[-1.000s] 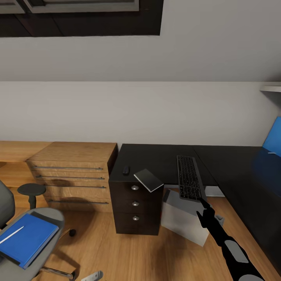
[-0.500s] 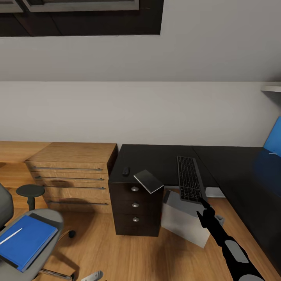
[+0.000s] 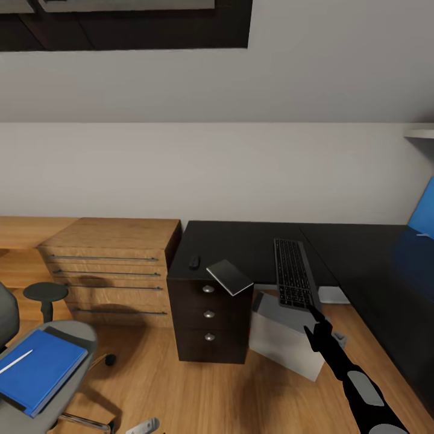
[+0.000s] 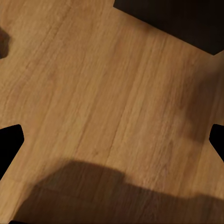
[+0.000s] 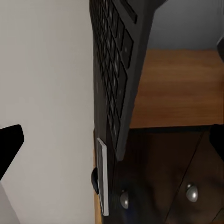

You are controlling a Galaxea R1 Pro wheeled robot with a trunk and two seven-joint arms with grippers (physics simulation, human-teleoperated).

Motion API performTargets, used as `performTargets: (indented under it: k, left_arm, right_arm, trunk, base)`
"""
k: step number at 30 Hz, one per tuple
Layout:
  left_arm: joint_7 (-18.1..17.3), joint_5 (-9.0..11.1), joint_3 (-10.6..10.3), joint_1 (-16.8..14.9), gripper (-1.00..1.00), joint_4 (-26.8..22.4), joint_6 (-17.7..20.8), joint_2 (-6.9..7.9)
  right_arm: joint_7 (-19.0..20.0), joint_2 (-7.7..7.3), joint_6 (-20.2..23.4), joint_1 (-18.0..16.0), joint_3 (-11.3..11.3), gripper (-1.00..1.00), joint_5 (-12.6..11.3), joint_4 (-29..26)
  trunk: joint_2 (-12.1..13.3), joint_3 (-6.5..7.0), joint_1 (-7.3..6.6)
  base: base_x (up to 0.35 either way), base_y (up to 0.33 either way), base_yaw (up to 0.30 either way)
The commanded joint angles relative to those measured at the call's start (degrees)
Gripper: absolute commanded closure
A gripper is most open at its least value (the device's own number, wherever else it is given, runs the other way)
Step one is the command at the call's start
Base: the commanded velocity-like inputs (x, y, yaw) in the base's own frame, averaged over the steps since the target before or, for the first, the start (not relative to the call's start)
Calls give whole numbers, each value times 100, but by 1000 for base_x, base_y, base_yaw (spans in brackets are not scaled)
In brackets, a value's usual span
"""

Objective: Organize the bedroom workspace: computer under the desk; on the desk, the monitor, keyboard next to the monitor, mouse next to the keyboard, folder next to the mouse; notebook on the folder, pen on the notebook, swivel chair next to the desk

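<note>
Because the keyboard [image 3: 294,274] was meant to end beside the monitor, the open right gripper was at its near end, at five o'clock over the desk [image 3: 241,244] edge.

Our right pincer [image 3: 312,313] touches the keyboard's [image 3: 294,275] near end past the desk edge; left of the keyboard lie the notebook [image 3: 229,277] and mouse [image 3: 194,262].
</note>
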Motion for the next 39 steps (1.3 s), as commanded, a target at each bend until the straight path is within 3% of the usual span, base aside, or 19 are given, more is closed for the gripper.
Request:
performTargets:
  k: [1, 23, 39]
  left_arm:
    - [-13, 56, 12, -3, -100, 3, -12, -3]
    - [-15, 52, 6, -3, -100, 3, -12, -3]
    - [-14, 49, 4, -3, -100, 3, -11, -2]
  right_arm:
    - [6, 1, 49, -5, -18, -100, -40, 3]
    - [6, 1, 43, -5, -11, -100, -36, 3]
    - [4, 1, 43, -5, -10, -100, -31, 4]
  trunk:
    - [-44, -24, 22]
    - [-124, -60, 66]
    - [-124, -60, 66]
  base:
    - [0, 0, 0]
    - [3, 0, 0]
    - [133, 0, 0]
